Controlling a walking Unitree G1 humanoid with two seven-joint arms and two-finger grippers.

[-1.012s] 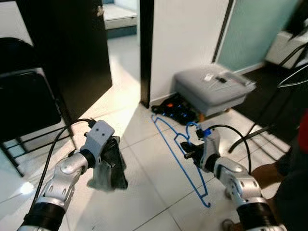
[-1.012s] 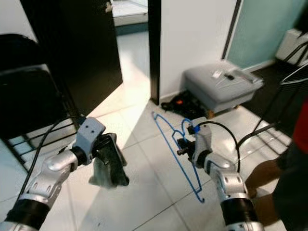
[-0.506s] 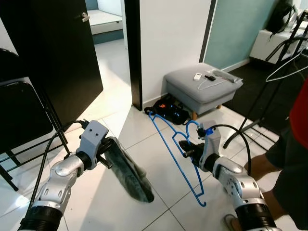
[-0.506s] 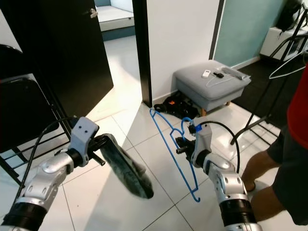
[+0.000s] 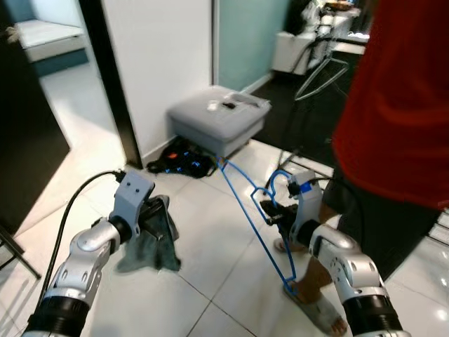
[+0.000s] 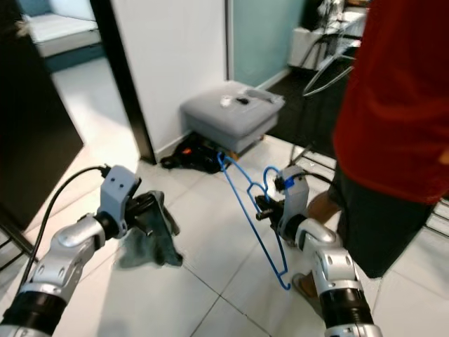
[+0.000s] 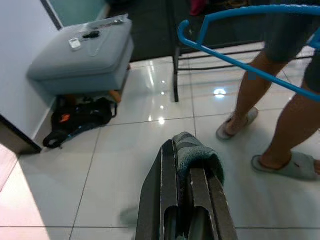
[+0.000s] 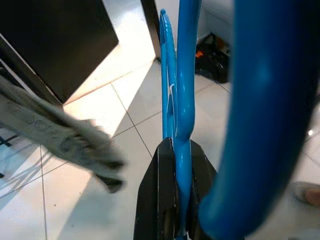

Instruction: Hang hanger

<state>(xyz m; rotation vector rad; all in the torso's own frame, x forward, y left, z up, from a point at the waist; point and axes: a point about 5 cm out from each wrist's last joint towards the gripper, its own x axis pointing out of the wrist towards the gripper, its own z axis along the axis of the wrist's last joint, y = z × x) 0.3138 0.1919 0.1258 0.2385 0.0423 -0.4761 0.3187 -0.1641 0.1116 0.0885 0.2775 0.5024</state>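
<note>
— Where is the hanger (image 5: 256, 210) held?
— It is clamped between the right gripper (image 5: 275, 214) fingers, above the tiled floor (image 5: 210, 232), beside a person (image 5: 393, 105).
— And the left gripper (image 5: 160, 219)?
— Its fingers are closed on a grey cloth (image 5: 151, 246).

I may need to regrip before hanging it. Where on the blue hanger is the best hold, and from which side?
Probably keep the hold at the neck, just below the hook, where the right gripper already clamps the blue hanger. The two wire arms meet there, so it likely twists least. Come from the robot's side, leaving the hook's open curve free. The left gripper holds a grey cloth.
</note>
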